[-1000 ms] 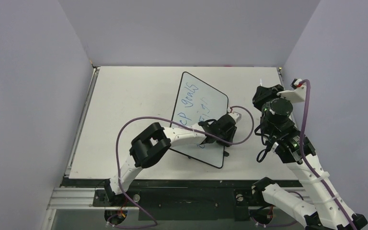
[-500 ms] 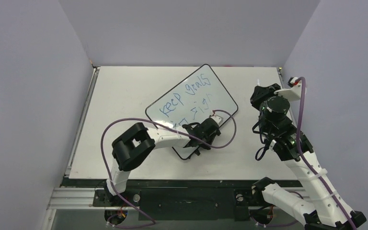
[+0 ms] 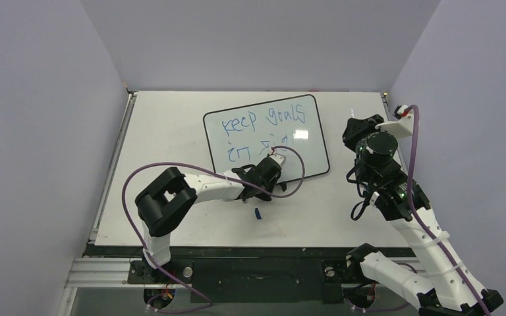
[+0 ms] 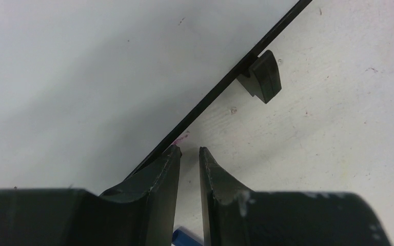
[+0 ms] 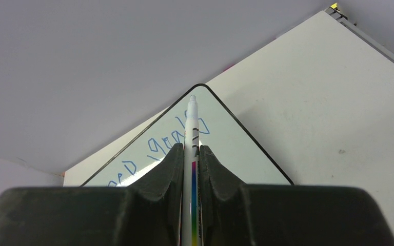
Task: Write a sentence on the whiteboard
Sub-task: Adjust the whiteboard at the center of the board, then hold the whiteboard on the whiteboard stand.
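The large glossy white rectangular whiteboard point(image 3: 267, 138) with its thin black rim lies flat across the middle of the white worktop point(image 3: 165, 131), taking up the far centre. The left gripper point(image 3: 271, 172) sits at the board's near edge, its purple cable arching over that corner. A small blue object point(image 3: 257, 213) lies just in front. Bare worktop stretches left of the board. On the right, the right gripper point(image 3: 361, 127) and its arm fill the strip between board and wall.

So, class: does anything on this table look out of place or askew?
A small blue object, possibly a marker cap, lies loose on the table near the left hand. The whiteboard sits slightly tilted. The right hand holds an uncapped marker.
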